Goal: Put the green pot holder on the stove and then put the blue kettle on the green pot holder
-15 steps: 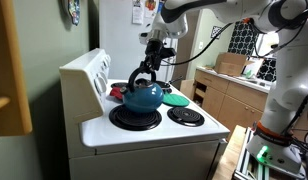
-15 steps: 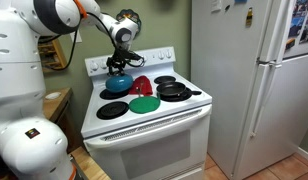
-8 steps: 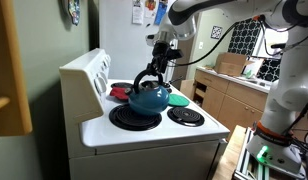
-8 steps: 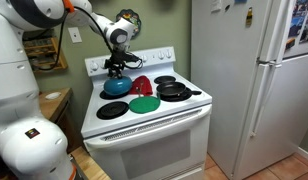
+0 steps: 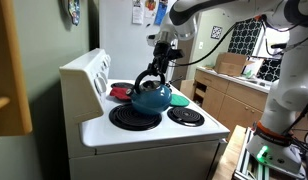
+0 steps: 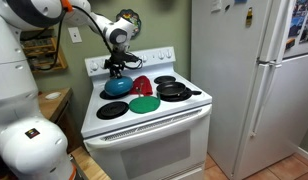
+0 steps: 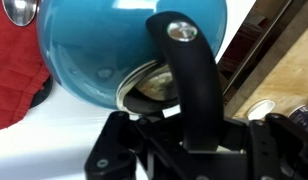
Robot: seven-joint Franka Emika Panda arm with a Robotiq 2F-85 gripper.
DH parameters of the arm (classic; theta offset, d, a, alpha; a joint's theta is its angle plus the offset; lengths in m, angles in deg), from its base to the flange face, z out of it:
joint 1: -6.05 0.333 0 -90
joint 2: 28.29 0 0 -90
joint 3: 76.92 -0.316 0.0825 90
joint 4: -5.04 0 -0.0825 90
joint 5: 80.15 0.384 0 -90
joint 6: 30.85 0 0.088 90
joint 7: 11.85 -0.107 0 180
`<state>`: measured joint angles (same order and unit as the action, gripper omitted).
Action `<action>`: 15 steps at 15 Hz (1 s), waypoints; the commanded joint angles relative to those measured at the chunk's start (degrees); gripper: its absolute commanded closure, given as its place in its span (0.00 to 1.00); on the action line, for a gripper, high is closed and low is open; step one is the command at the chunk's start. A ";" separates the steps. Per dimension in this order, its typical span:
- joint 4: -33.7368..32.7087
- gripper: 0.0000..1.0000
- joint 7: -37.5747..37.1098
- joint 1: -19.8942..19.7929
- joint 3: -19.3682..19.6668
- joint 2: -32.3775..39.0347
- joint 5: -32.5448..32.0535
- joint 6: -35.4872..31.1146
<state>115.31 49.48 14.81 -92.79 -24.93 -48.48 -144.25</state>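
The blue kettle point(image 5: 151, 98) hangs just above a black coil burner point(image 5: 132, 118) of the white stove point(image 5: 154, 135). My gripper point(image 5: 150, 76) is shut on its black arched handle from above. In an exterior view the kettle point(image 6: 118, 87) is at the stove's back left under my gripper point(image 6: 116, 68). The green pot holder point(image 6: 145, 104) lies flat on the stove point(image 6: 144, 118) top between the front burners; it is partly hidden behind the kettle in an exterior view point(image 5: 181, 100). The wrist view shows the kettle point(image 7: 94, 45) and my gripper point(image 7: 184, 135) clamped on its handle.
A flat red pad point(image 6: 142, 85) lies beside the kettle, also in the wrist view point(image 7: 14, 80). A black pan point(image 6: 174, 91) sits on a right burner. A white fridge point(image 6: 249, 80) stands beside the stove. Wooden cabinets point(image 5: 229, 95) stand behind.
The kettle has come down slightly and shifted a little toward the green pot holder, still held by its handle.
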 commanded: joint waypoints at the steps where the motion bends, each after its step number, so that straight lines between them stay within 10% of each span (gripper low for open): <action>1: 1.05 1.00 -0.30 0.91 1.09 -1.13 0.30 -0.47; 15: 11.35 1.00 -0.76 0.92 3.14 -10.10 -2.52 -7.93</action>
<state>123.47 49.38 14.91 -91.29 -30.36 -49.97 -149.81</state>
